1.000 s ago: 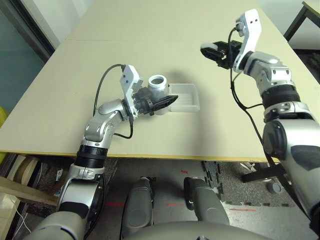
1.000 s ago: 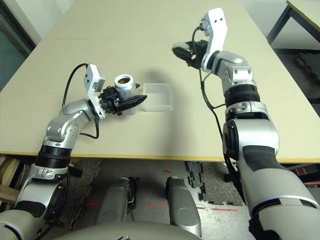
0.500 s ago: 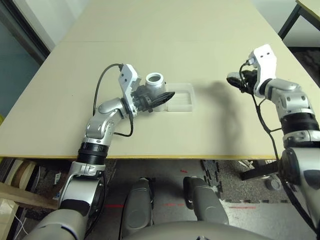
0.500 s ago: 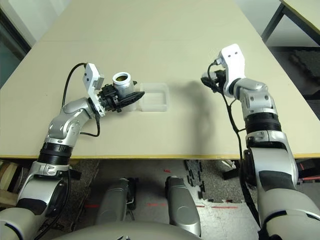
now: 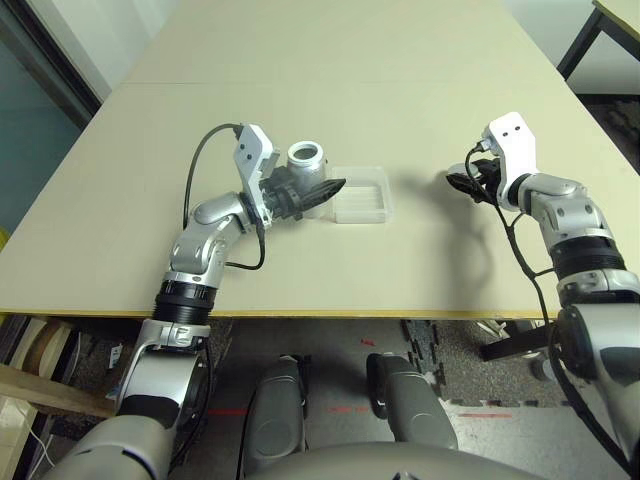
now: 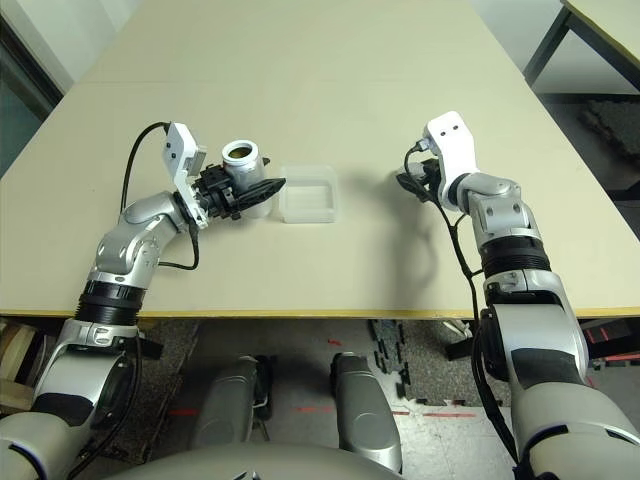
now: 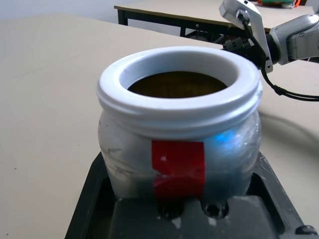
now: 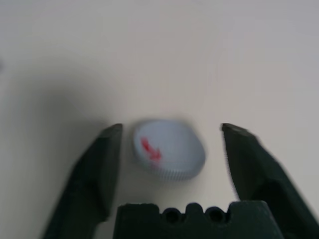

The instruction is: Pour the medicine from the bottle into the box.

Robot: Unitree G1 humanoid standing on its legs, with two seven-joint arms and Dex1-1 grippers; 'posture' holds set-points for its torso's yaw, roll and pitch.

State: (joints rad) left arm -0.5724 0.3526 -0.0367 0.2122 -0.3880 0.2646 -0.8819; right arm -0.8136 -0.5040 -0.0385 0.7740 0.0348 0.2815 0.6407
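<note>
**Uncapped Bottle Awaits Pour**

The left gripper (image 6: 256, 195) clamps the upright bottle (image 6: 244, 172) around its body (a sound hold; it looks light, rigid, perhaps slick), mouth up, long axis near vertical, just beside the box (image 6: 310, 194). Well apart, the right gripper (image 8: 172, 127) spreads its fingers around the cap (image 8: 169, 148).

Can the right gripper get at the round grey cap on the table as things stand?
Probably yes: the right gripper is open, and the cap shows between its spread fingertips with nothing in the way. How much height is left to close is hard to tell.
</note>
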